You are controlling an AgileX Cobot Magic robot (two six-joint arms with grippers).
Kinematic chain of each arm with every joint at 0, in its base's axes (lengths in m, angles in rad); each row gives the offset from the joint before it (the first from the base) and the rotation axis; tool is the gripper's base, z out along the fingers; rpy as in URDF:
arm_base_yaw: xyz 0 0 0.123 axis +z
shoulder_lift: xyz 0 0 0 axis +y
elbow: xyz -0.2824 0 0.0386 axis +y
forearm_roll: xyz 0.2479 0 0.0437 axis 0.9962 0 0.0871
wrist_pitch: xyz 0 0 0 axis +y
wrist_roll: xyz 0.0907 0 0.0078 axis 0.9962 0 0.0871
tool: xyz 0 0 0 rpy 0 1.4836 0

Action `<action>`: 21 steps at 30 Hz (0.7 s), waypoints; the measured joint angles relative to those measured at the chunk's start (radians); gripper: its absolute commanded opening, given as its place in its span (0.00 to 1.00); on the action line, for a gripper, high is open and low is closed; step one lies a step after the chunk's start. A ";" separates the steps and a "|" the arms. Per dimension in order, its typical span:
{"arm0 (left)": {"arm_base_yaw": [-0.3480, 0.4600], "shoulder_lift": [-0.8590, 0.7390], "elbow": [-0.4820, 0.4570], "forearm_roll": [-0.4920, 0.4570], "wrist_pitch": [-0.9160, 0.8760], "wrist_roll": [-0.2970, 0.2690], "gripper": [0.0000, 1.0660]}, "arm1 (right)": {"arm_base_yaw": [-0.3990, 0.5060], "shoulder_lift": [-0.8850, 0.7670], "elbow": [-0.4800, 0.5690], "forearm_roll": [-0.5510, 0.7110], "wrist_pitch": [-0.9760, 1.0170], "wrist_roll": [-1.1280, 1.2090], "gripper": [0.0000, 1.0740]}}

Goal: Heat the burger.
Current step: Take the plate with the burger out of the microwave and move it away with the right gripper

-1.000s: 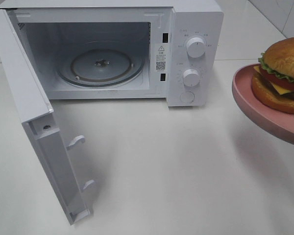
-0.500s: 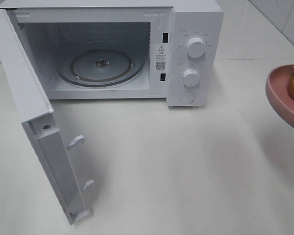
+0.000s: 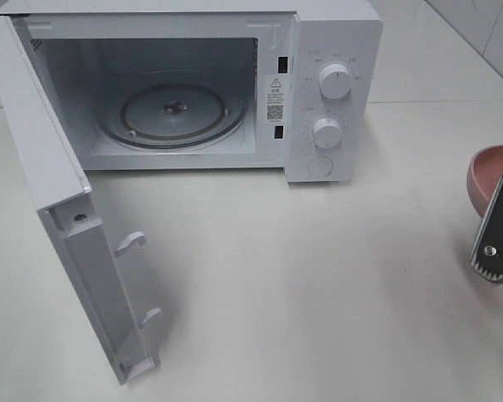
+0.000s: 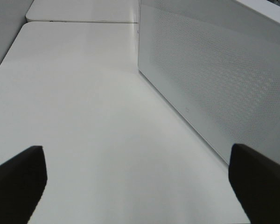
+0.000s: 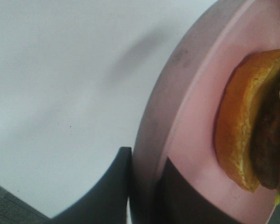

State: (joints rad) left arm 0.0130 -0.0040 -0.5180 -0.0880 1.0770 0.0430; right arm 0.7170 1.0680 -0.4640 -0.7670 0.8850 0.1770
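The burger (image 5: 240,126) lies on a pink plate (image 5: 196,107); the right wrist view shows its golden bottom bun and dark patty. My right gripper (image 5: 147,189) is shut on the plate's rim, one dark finger on each side of it. In the exterior view only a slice of the plate (image 3: 493,170) shows at the right edge, with the right gripper (image 3: 495,230) just below it, and the burger is out of frame there. My left gripper (image 4: 140,186) is open and empty above the table, beside the microwave's perforated white panel (image 4: 214,79).
The white microwave (image 3: 331,33) stands at the back with its door (image 3: 59,201) swung wide open to the left. Its glass turntable (image 3: 172,113) holds nothing. Two knobs (image 3: 334,81) sit on its right panel. The white table (image 3: 302,285) stretches out in front.
The plate with the burger has moved right, almost out of the exterior view. The burger no longer shows there, and the right gripper's dark finger has come into sight. The left gripper has stayed still.
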 measured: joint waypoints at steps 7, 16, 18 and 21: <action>0.000 0.000 0.000 0.000 0.000 0.000 0.92 | 0.000 0.089 -0.003 -0.048 0.000 0.163 0.00; 0.000 0.000 0.000 0.000 0.000 0.000 0.92 | 0.000 0.265 -0.090 -0.100 0.079 0.408 0.00; 0.000 0.000 0.000 0.000 0.000 0.000 0.92 | 0.000 0.309 -0.115 -0.103 0.101 0.454 0.00; 0.000 0.000 0.000 0.000 0.000 0.000 0.92 | 0.000 0.370 -0.145 -0.103 0.118 0.509 0.00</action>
State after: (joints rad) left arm 0.0130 -0.0040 -0.5180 -0.0880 1.0770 0.0430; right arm 0.7170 1.4380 -0.6090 -0.8700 1.0030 0.6860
